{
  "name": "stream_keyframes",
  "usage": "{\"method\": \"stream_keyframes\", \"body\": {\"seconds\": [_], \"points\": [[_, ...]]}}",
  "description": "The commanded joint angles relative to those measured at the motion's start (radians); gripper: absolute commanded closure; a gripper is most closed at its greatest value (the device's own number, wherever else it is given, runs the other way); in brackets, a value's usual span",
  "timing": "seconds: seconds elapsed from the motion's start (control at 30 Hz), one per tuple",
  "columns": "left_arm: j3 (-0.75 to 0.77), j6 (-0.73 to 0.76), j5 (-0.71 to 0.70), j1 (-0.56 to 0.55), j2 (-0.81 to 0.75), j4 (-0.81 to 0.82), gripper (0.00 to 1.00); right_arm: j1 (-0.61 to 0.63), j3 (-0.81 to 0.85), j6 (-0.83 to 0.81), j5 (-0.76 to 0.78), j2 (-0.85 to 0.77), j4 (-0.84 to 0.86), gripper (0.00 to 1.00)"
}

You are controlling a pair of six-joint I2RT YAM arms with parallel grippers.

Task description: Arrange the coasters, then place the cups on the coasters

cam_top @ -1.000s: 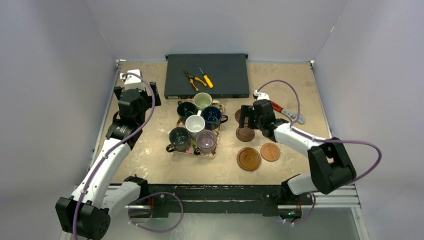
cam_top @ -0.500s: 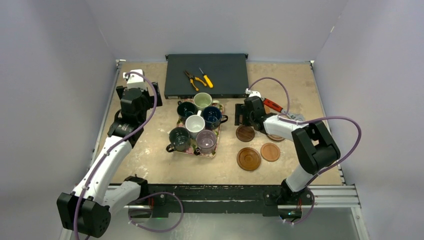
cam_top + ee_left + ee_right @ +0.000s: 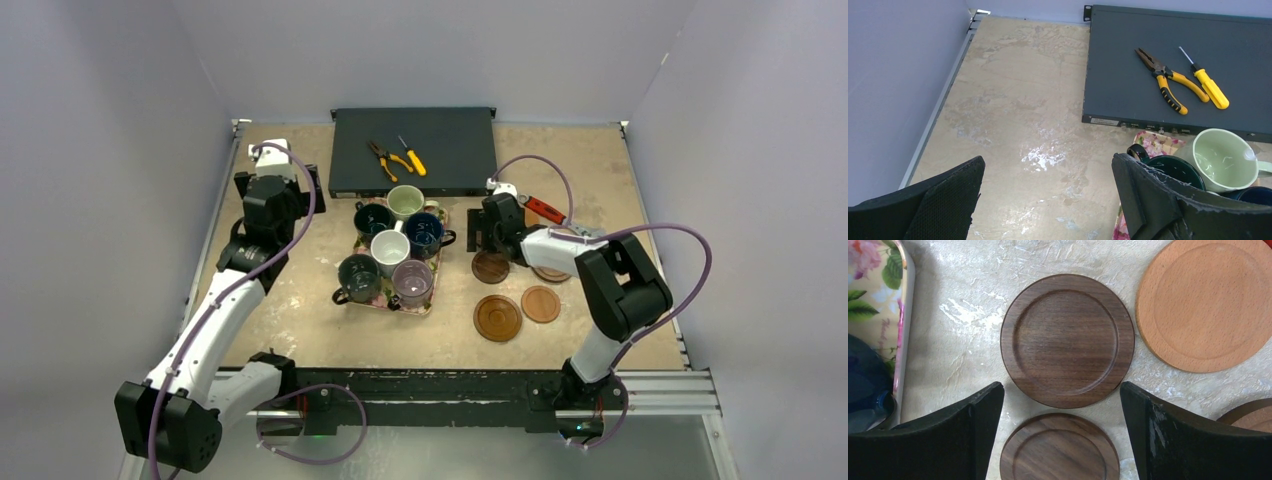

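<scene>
note right gripper (image 3: 1060, 385) wide open, empty, above dark coaster (image 3: 1067, 340) just right of tray (image 3: 904, 325); left gripper (image 3: 1047, 160) wide open, empty, near left edge of table (image 3: 300, 310). treat coasters (image 3: 497, 317) as unarranged, cups (image 3: 390, 247) as unplaced, all on tray.

Lower dark coaster (image 3: 1059, 450) cut by bottom edge; tray (image 3: 870, 300) cropped left.

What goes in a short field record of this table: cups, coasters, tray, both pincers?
cups: six, all on the floral tray
coasters: on the table beside the tray, none bearing a cup
left pincer: open, empty, above bare table
right pincer: open, empty, above two dark coasters
</scene>
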Motion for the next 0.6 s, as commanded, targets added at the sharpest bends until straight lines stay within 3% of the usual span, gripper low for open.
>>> {"method": "stream_keyframes", "body": {"seconds": [0.0,0.57], "points": [[0.024,-0.007,0.002,0.0,0.011,0.014,0.01,0.011,0.046,0.003,0.064,0.015,-0.004,0.11],[0.027,-0.007,-0.013,0.0,0.027,0.008,0.01,0.012,0.117,0.069,0.119,0.107,-0.022,0.17]]}}
